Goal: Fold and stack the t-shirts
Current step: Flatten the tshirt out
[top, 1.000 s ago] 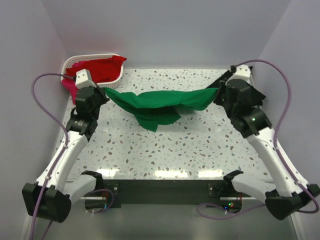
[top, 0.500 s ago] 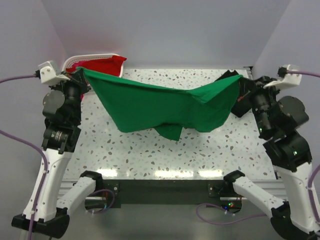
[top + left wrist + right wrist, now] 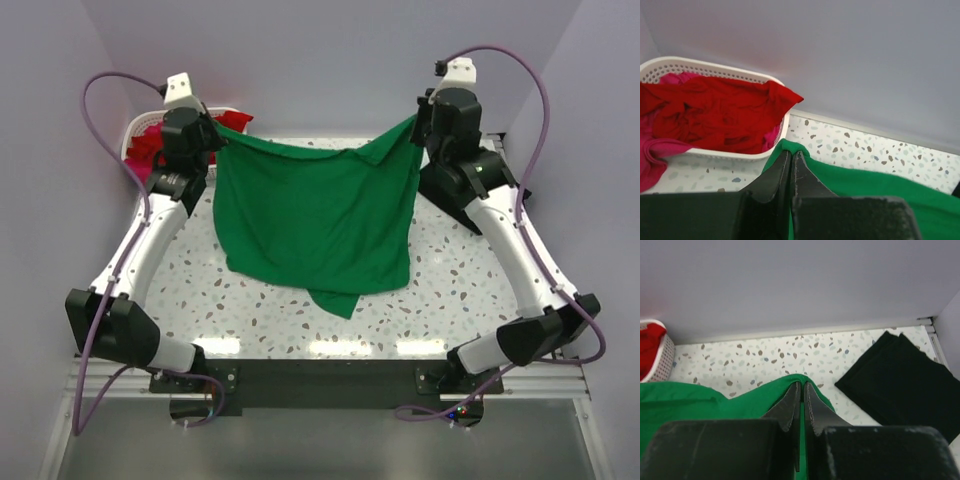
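Speckled table (image 3: pixel 460 290) below, we hang the green shirt (image 3: pixel 315 225) between our left gripper (image 3: pixel 214 135) and right gripper (image 3: pixel 417 122), each clamped tight on a top corner. Light, limp cloth, we judge; it sags beneath both, so corners give the surest hold.

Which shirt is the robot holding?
The green t-shirt, hung between the left end effector and right end effector. The red shirt and pink shirt sit in the basket; the black shirt lies flat.

Both arms stretch forward and high, well apart. The left gripper (image 3: pixel 212 138) and right gripper (image 3: pixel 418 125) each pinch a top corner of the green t-shirt (image 3: pixel 315 215), jaws closed.
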`<action>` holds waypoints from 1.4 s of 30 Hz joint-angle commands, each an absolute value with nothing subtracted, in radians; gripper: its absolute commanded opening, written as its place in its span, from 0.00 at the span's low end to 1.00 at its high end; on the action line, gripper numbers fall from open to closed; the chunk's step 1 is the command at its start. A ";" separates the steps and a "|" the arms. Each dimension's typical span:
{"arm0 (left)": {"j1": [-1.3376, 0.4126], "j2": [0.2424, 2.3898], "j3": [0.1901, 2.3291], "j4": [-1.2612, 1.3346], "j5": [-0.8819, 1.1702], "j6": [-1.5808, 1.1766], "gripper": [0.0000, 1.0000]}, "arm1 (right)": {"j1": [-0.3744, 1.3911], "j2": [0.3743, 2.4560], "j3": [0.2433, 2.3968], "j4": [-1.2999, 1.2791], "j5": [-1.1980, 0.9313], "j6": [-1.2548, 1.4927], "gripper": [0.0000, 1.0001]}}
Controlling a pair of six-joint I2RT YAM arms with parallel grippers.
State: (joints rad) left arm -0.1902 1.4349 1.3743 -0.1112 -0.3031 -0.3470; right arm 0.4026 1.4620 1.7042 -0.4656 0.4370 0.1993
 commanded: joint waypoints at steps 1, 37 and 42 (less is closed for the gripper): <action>-0.186 1.326 1.463 -0.017 -0.281 -0.330 0.00 | 0.396 1.367 1.848 -0.397 0.486 0.143 0.00; -0.189 1.121 1.404 -0.123 -0.275 -0.261 0.00 | 0.396 1.232 1.830 -0.388 0.391 0.103 0.00; -0.187 1.102 1.379 -0.120 -0.293 -0.249 0.00 | 0.396 1.230 1.848 -0.397 0.390 0.095 0.00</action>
